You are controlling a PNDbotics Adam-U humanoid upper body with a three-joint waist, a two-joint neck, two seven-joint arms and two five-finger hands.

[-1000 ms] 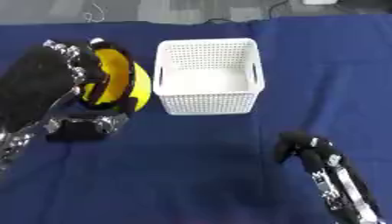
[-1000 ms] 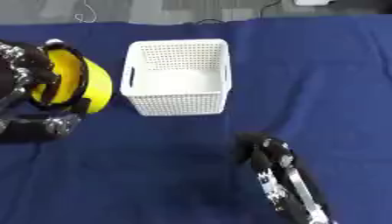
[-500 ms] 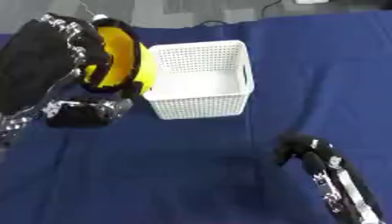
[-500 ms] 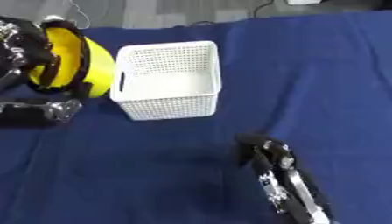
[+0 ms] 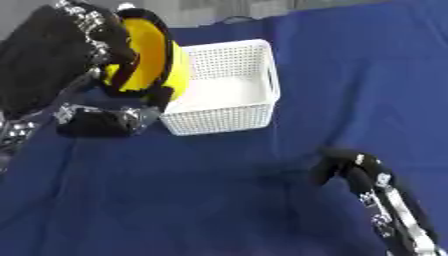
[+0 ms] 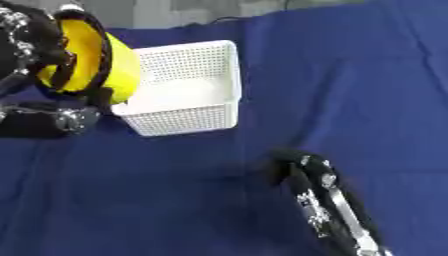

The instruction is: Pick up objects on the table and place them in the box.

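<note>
**A:** Count it off for me, what's on the desk [image 5: 219, 200]?

**B:** 1 white basket [image 5: 229, 90], mesh-walled, sitting toward the far side on the dark blue cloth. 1 yellow object [image 5: 150, 55] with a black rim, round like a cup or a roll. And 2 robot hands.

**A:** Where's the yellow one?

**B:** Up off the cloth, in the left robot hand [image 5: 83, 47], high at the upper left. Black fingers are curled round its rim, and it's tipped on its side so the yellow inside faces the camera. Its right edge hangs at the basket's left wall, overlapping the near-left corner from this angle.

**A:** Is it inside the basket?

**B:** No, beside it and above the rim. The basket's floor shows plain white, I count 0 items in there.

**A:** And the right robot hand?

**B:** Right robot hand [image 5: 337, 162] sits low at the lower right, arm running in from the bottom corner. Fingers bent down onto the cloth, holding nothing, well apart from the basket.

**A:** Anything else?

**B:** The black and silver piece under the yellow object is part of the left robot hand, left of the basket.
</note>
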